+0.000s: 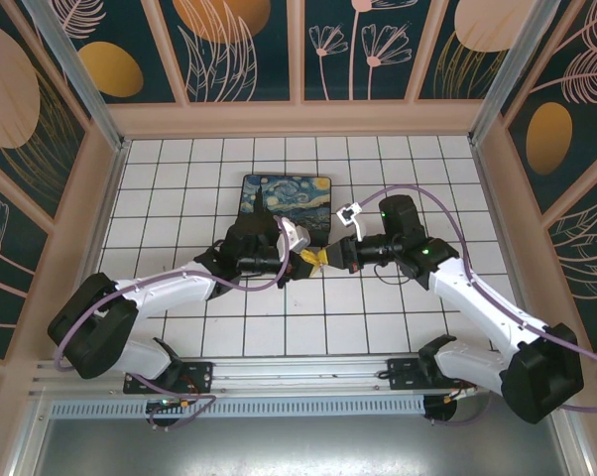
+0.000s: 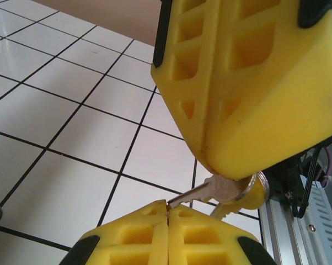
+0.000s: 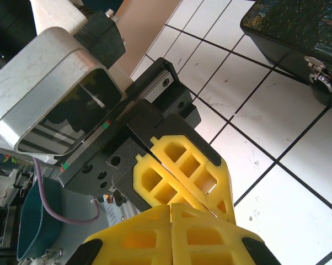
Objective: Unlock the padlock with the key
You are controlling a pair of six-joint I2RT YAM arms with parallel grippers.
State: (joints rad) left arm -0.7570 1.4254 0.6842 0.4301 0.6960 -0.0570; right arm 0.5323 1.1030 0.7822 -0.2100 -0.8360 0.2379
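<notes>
I see the left gripper [image 2: 167, 237] and the right gripper [image 3: 171, 226] meeting tip to tip above the tiled floor [image 2: 72, 110], just in front of the black box [image 1: 286, 196] with the painted lid. Both pairs of yellow fingers are pressed together. The key [image 2: 207, 193] is in the air between them: its thin end reaches the seam of the left fingers and its wide head sits under the tip of the right fingers. I cannot tell which pair really clamps it. A rounded brassy piece [image 2: 255, 192] is just behind the head; I cannot tell if this is the padlock.
</notes>
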